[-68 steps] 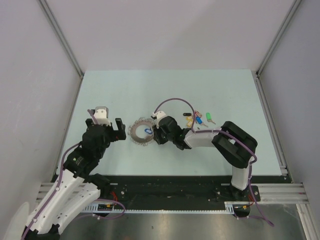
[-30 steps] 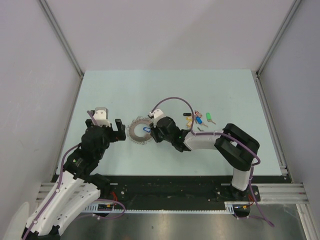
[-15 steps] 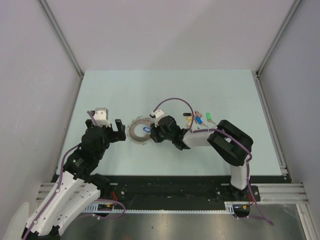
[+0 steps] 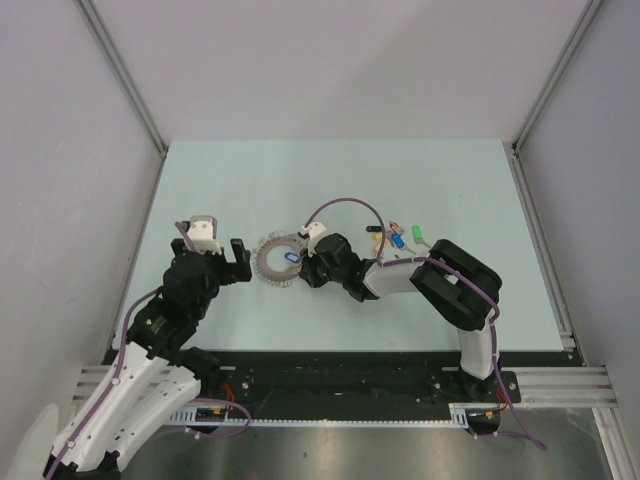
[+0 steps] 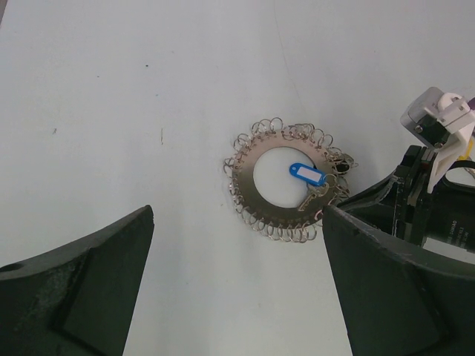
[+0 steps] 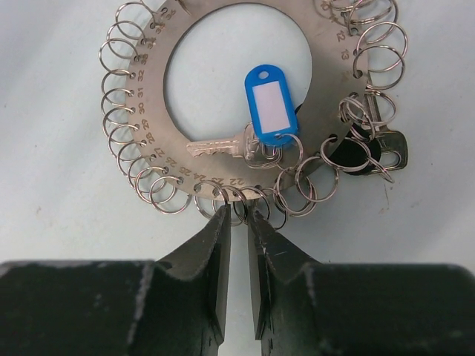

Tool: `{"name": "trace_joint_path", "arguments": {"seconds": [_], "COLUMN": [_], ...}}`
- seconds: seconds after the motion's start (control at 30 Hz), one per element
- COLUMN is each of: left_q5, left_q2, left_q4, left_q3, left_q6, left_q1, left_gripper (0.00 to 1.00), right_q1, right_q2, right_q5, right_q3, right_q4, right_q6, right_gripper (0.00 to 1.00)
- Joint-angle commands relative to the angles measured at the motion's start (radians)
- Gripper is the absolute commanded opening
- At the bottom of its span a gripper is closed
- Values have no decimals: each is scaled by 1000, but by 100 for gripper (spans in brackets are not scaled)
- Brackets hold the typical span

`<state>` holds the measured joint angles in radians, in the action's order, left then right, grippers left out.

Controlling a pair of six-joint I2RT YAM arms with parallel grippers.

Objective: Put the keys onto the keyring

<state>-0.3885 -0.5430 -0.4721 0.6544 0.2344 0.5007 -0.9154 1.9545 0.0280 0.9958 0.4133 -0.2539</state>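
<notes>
The keyring (image 4: 279,262) lies flat on the table (image 4: 300,180) with a blue-tagged key (image 6: 271,107) lying across its band. The loose keys (image 4: 397,238) lie well to its right. The right gripper (image 6: 238,215) has its jaws nearly together at a rim loop, and it cannot be told whether they clamp it. The left gripper (image 5: 236,222) hangs spread wide just left of the ring.

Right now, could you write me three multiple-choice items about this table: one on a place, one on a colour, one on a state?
1. Where does the blue-tagged key lie?
A) on the keyring
B) beside the left arm's base
C) at the table's far edge

2. In the top view, which colour is the rightmost loose key?
A) pink
B) green
C) black

3. How is the left gripper?
A) shut on a key
B) shut on the keyring
C) open, holding nothing

Answers: 1 A, its tag rests across the ring's plate and hole; 2 B, the green head lies farthest right; 3 C, its jaws stand wide apart.
</notes>
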Motion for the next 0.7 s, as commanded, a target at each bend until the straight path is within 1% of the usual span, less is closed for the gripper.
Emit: {"name": "trace_joint_path", "arguments": {"seconds": [0.0,0.07,0.23,0.43,0.53,0.67], "left_q5": [11,11,11,13,13,10], "left_q2": [-2,-2,-3,-3,0,6], "left_q4": [39,39,39,39,39,39], "left_q3": [-2,-4,-4,-4,-4,-4], "left_q6": [-27,-29,-29,-29,-29,-29], "left_q1": [-10,-10,-10,-11,-11,-11], "left_gripper": [100,100,100,100,100,100], "right_q1": [1,0,3,16,15,12], "right_q2": [6,3,12,46,46,1], "right_q5": [24,48,53,62,70,55], "right_q3": [7,7,9,7,7,9], "right_q4": [36,59,104,137,133,84], "right_q6": [15,5,-8,-8,-1,44], "right_gripper": [20,20,21,20,16,4]}}
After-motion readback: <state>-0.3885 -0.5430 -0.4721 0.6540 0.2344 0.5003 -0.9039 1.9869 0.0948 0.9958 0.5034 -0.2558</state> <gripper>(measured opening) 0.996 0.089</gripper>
